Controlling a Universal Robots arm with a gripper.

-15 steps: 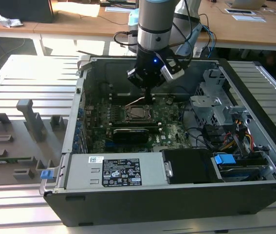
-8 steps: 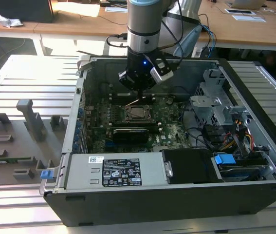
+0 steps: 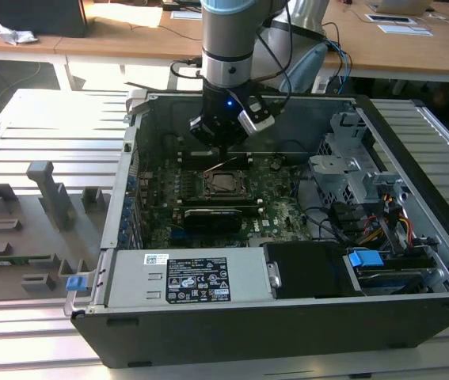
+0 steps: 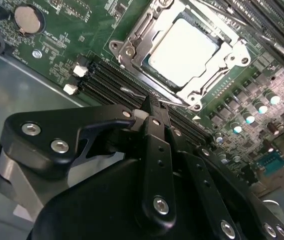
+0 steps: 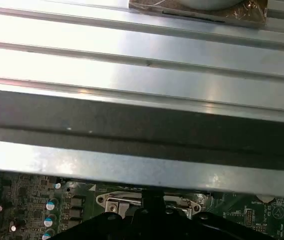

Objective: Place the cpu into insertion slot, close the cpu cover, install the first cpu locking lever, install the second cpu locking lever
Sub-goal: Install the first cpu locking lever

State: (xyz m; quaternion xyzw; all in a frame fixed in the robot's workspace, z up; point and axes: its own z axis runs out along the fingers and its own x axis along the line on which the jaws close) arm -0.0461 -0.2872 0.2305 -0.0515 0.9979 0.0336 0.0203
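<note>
Computer case point(image 3: 398, 150): I see it lying open on the slatted metal table point(image 3: 42, 127). It holds the green motherboard point(image 3: 279, 210), a grey power supply with labels point(image 3: 184, 277) along the near wall, a black box point(image 3: 307, 269) beside that, and a metal drive cage with coloured cables point(image 3: 367, 206) toward the exterior view's right.

Insertion slot point(image 3: 226, 184): it sits near the middle of the motherboard. In the second wrist view the socket point(image 4: 184, 52) holds the chip.

Cpu point(image 4: 182, 50): a flat square with a pale silvery top, seated level in the slot. I see it through the window of the frame.

Cpu cover point(image 4: 131, 42): a metal frame lying flat over the chip's edges, with screw posts at its corners.

Locking levers: a thin wire bar point(image 4: 131, 91) runs along the socket edge nearest the tool. I cannot tell whether it is latched.

Gripper point(image 4: 152, 107): its black fingers meet at a narrow tip just beside the socket's near edge, clenched together with nothing visibly between them. In the exterior view the gripper point(image 3: 222, 146) hangs directly above the socket.

Memory slots point(image 4: 106, 82): long, black, between the socket and the tool.

Grey fixture tray point(image 3: 18, 237): on the table at the exterior view's left, apart from the case.
</note>
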